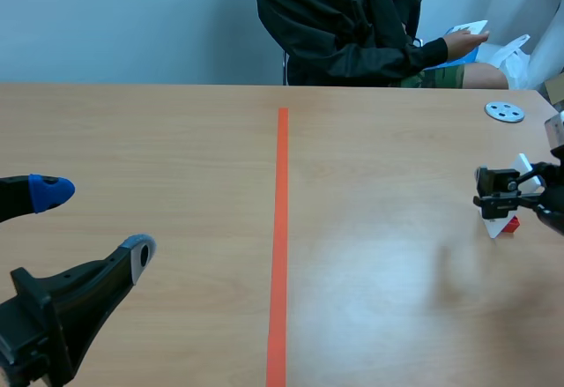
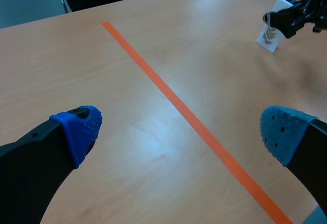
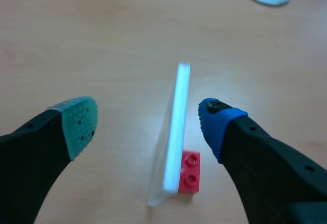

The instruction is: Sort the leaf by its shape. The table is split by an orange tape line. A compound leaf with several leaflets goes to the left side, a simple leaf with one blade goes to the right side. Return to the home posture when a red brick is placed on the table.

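On the left side of the orange tape line, nearest to us, the left pincer hangs low over the counter with its fingers spread wide and nothing between them. It is well apart from the line and from the task's thing.

On the right side of the line, far from it, we find the right pincer. It is open as well, and the leaf card stands between its two fingers. The card is upright with its thin edge turned to the pincer, so its long axis runs straight ahead and each flat face looks at one pad. The blue pad is just beside one face without touching, and the green pad is further from the other. We judge that the right arm needs only to close across the faces and then carry the card over the line.

The card is white and thin, and a small red studded block sits at its foot. The left wrist view shows a printed leaf with several small leaflets, which we read as compound.

Further on the same right side lies a grey metal disc, and beyond the counter sits a person.
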`<state>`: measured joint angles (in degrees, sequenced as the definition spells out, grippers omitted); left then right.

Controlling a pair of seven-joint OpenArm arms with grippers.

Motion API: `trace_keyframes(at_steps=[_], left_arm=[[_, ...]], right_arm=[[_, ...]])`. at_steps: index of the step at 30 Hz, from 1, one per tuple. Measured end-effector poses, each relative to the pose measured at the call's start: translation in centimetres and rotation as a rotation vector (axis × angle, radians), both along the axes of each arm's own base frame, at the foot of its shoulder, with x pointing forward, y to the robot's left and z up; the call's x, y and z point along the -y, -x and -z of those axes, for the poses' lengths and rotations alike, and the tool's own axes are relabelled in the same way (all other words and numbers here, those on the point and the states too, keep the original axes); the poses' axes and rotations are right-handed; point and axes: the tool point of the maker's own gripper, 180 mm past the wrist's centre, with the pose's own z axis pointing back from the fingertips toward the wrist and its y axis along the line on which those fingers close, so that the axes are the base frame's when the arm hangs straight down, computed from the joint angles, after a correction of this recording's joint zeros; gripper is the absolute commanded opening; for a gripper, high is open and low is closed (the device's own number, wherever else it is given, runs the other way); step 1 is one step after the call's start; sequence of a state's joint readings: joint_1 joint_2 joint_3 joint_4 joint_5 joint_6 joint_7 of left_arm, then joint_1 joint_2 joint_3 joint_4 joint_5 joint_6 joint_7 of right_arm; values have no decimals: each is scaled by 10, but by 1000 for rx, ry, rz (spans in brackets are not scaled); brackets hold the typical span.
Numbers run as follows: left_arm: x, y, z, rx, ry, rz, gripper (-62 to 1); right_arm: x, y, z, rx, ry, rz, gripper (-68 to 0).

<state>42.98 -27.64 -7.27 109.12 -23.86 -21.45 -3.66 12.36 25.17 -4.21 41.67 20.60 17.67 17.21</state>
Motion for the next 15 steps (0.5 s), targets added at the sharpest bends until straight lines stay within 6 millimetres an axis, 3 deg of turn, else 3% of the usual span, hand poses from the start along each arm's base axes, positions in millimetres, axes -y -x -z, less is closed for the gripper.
trace_keyframes(at_steps=[7,11,15], left_arm=[[0,0,0,0,0,0,14],[0,0,0,0,0,0,14],[0,0,0,0,0,0,14]], right_arm=[[3,0,-47,67,16,-39,-91],[-10,11,-66,79,-2,-98,-20],[-26,22,-93,105,-14,-159,-18]])
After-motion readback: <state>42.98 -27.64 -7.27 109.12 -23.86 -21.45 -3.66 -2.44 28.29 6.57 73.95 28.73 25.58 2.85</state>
